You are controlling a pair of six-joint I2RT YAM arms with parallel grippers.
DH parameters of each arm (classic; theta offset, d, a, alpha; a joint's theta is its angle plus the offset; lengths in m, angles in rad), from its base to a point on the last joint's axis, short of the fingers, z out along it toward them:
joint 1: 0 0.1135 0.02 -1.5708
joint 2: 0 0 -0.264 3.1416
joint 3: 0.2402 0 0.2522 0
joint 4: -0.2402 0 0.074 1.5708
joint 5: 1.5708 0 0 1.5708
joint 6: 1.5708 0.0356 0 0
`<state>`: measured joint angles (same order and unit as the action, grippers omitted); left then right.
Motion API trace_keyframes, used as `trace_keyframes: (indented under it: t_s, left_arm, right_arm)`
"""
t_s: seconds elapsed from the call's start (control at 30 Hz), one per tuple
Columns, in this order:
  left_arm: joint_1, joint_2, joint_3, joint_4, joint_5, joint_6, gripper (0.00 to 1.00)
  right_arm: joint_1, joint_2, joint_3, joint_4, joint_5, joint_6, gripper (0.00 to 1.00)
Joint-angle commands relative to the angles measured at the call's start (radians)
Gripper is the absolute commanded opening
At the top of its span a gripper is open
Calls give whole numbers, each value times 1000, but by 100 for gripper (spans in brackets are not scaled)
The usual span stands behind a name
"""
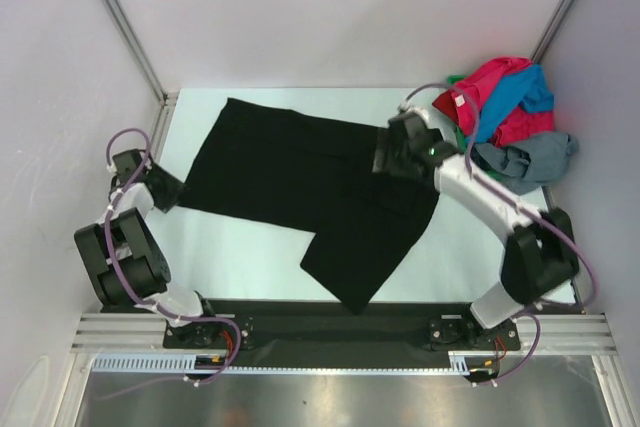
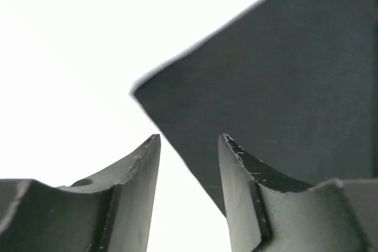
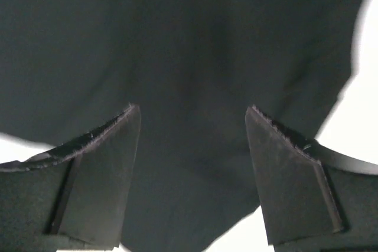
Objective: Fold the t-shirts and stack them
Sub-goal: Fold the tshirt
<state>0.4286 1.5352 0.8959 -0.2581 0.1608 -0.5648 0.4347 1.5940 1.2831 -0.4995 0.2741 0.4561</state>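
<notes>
The black t-shirt (image 1: 300, 187) lies spread across the table, with one part reaching toward the near edge. My left gripper (image 1: 176, 195) is open at the shirt's left near corner. In the left wrist view the black cloth (image 2: 277, 69) has a corner just ahead of that gripper (image 2: 189, 146), and the cloth edge runs between the jaws. My right gripper (image 1: 382, 159) is open, low over the shirt's right part. In the right wrist view black cloth (image 3: 189, 39) fills the space under that gripper (image 3: 192, 116). The red-pink shirt (image 1: 492, 87), the blue shirt (image 1: 530, 92) and the grey shirt (image 1: 525, 159) lie heaped at the back right.
A bit of green cloth (image 1: 458, 127) shows at the pile's left edge. White enclosure walls with metal posts (image 1: 120, 22) stand on three sides. A black strip and a rail (image 1: 340, 332) run along the near edge between the arm bases.
</notes>
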Motion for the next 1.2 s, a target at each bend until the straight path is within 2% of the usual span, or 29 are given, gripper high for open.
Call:
trace_keyframes:
  t_s: [0.0,0.13,0.27,0.37,0.53,0.73,0.93,1.17]
  left_arm:
    - [56,37,14,-38,31,103,49]
    - [65,91,61,-56,56,117,47]
    - [67,105,81,-59,-49,144,49]
    - [64,121,84,-34,-58,138,49]
    - [59,143,87,63,-83,105,47]
    - [13,194,138,37,-222,103,45]
    - [10,243,127,17,-199,82,45]
    - [9,209,90,-3,-205,69,46]
  right_arm:
    - [184,-158,-154,21,-144,39,76]
    - [343,-279,-297,58,-185,53,76]
    - [384,-354,-366,67,-257,67,75]
    - [417,-406,-398,90,-265,56,74]
    - [426,-454,-462,145,-334,38,74]
    - [412,-450,-482,174,-369,16,74]
    - [381,-459,-501,185,-388,4,74]
    - [361,-476,-521,197,-404,22,74]
